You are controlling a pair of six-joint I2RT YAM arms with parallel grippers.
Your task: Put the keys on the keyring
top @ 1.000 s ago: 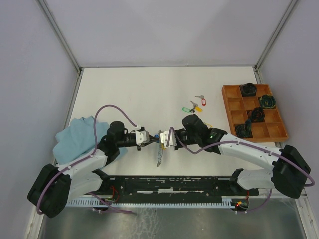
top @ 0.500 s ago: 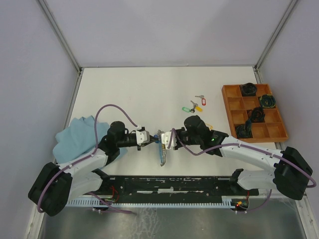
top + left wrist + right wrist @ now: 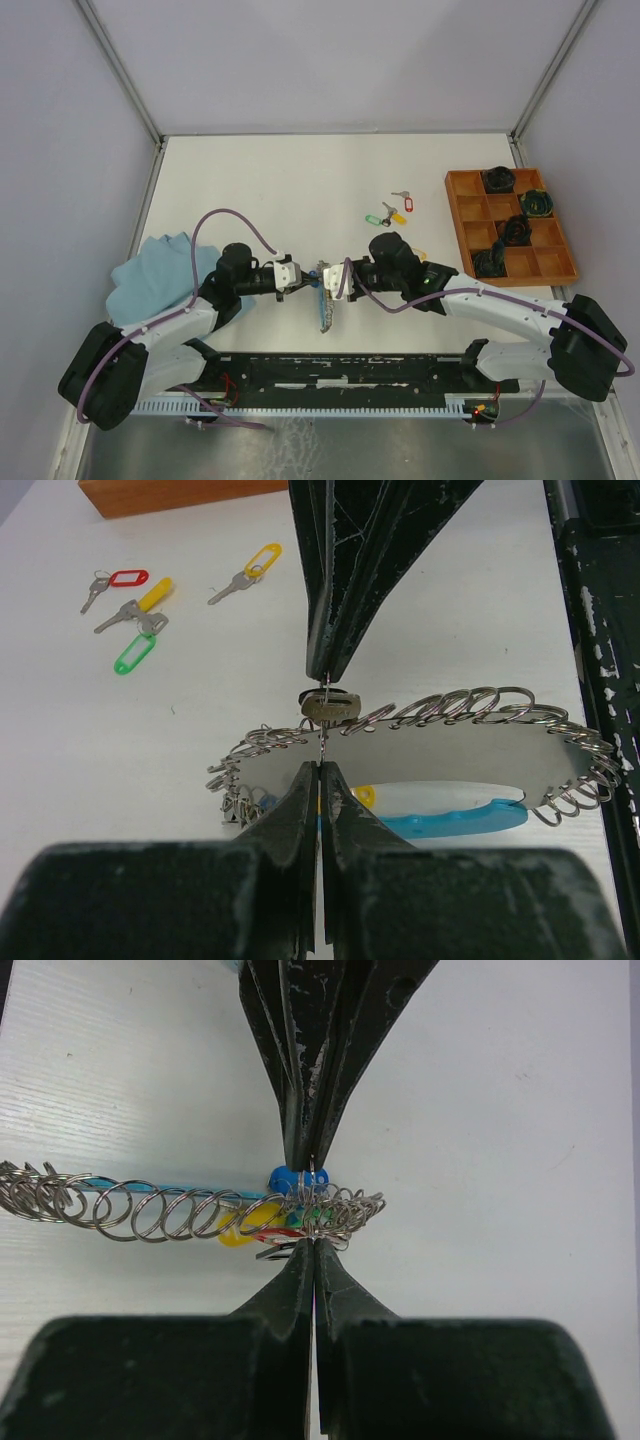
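Note:
The keyring (image 3: 326,308), a long metal wire coil bent into a loop and carrying a blue sleeve (image 3: 455,821), hangs off the table between both arms. My left gripper (image 3: 321,766) is shut on its thin wire from one side. Facing it tip to tip, my right gripper (image 3: 315,1243) is shut on the coil; a silver key head (image 3: 329,708) sits just at its tips. Yellow (image 3: 250,1222) and blue (image 3: 288,1178) tagged keys hang on the loop. Loose keys lie farther back: red tag (image 3: 128,578), green tag (image 3: 133,652), yellow tag (image 3: 262,558).
An orange compartment tray (image 3: 548,262) with dark coiled bundles (image 3: 498,180) stands at the right. A light blue cloth (image 3: 150,275) lies at the left beside the left arm. The loose keys (image 3: 388,213) lie on the white table beyond the grippers.
The right arm edged slightly to the right and the hanging keyring swung a little right with it. Both grippers stay shut.

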